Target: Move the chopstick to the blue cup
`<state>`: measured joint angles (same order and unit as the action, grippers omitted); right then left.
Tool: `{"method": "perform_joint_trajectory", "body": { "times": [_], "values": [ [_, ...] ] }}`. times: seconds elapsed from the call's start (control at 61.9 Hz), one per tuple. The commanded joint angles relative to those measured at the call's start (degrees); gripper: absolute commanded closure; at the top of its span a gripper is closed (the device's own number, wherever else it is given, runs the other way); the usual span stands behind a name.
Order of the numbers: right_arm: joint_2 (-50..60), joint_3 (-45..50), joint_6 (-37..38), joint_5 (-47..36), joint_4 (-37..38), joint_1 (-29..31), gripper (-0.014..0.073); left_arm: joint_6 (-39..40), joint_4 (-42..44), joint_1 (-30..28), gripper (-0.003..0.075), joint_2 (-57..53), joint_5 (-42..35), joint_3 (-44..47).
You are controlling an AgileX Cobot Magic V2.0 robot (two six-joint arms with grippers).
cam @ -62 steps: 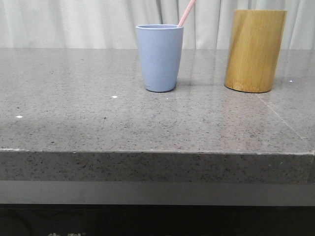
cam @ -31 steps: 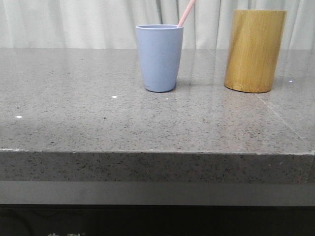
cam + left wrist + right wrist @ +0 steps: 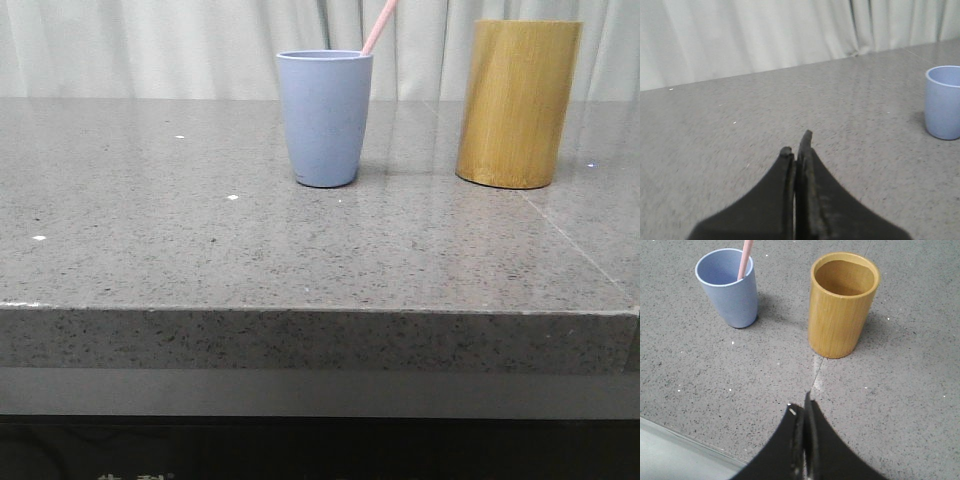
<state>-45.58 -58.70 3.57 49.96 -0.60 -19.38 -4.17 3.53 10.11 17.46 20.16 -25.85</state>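
Right gripper (image 3: 804,407) pressed shut, empty, poised above the grey countertop (image 3: 300,250). Left gripper (image 3: 797,145) likewise closed on nothing. Ahead of the right fingers and off to their left, one blue cup (image 3: 730,287), upright, holding one pink chopstick (image 3: 745,257) leaning on its rim. Directly ahead, nearer, one bamboo holder (image 3: 840,307), hollow inside.
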Motion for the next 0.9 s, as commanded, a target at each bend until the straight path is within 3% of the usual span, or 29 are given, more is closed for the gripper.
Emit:
{"method": "perform_joint_trajectory", "body": {
  "times": [0.0, 0.194, 0.339, 0.889],
  "values": [
    [0.2, -1.5, -0.1, -4.1, 0.6, 0.5, 0.0662, 0.0, -2.6, -2.7, 0.0739, -5.3, -8.4, 4.5],
    [0.2, -1.5, -0.1, -4.1, 0.6, 0.5, 0.0662, 0.1, -4.3, -5.0, 0.0739, -16.8, -21.4, 19.7],
    [0.2, -1.5, -0.1, -4.0, 0.6, 0.5, 0.0662, 0.2, -8.2, -5.1, 0.0739, -18.9, -27.4, 26.1],
    [0.2, -1.5, -0.1, -3.9, 0.6, 0.5, 0.0662, 0.3, -9.7, -5.4, 0.0739, -19.1, -25.6, 26.7]
  ]
}}
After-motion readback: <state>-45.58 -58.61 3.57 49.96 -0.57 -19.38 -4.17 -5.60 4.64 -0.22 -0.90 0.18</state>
